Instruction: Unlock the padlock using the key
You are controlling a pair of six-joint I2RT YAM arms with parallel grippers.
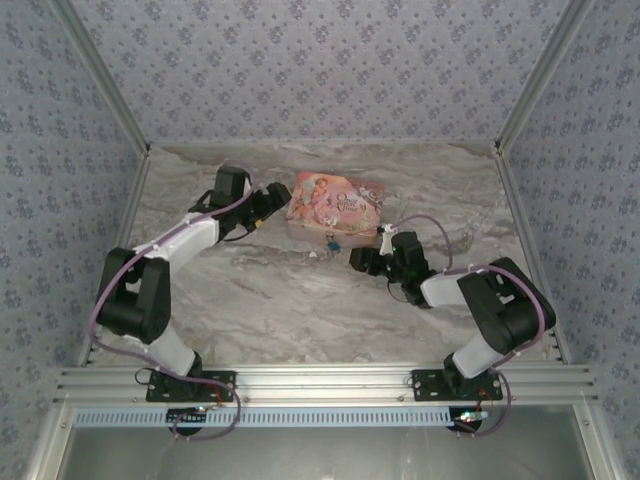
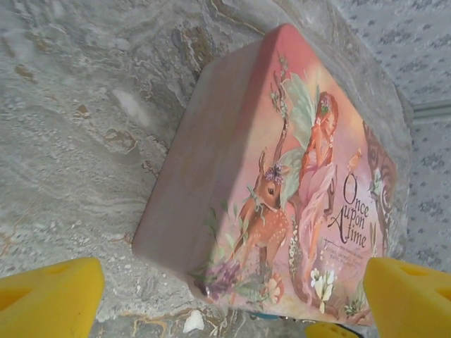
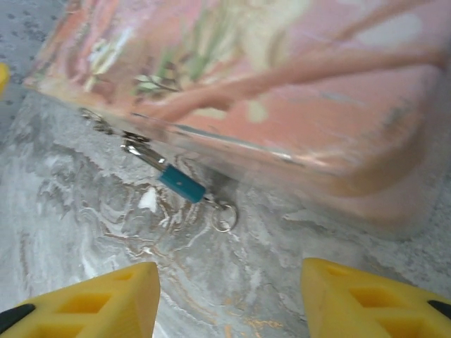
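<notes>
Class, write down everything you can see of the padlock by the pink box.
The padlock is tiny: a teal-blue body with a silvery metal shackle. It hangs slanted from the metal clasp of the box, with its shackle end up against the box's front. A small wire ring shows at its other end. Whether it is locked cannot be told. The open right pincer hovers short of it, not touching.

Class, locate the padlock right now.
The padlock hangs from the clasp on the front of the pink box, just ahead of the open right gripper in the right wrist view.
</notes>
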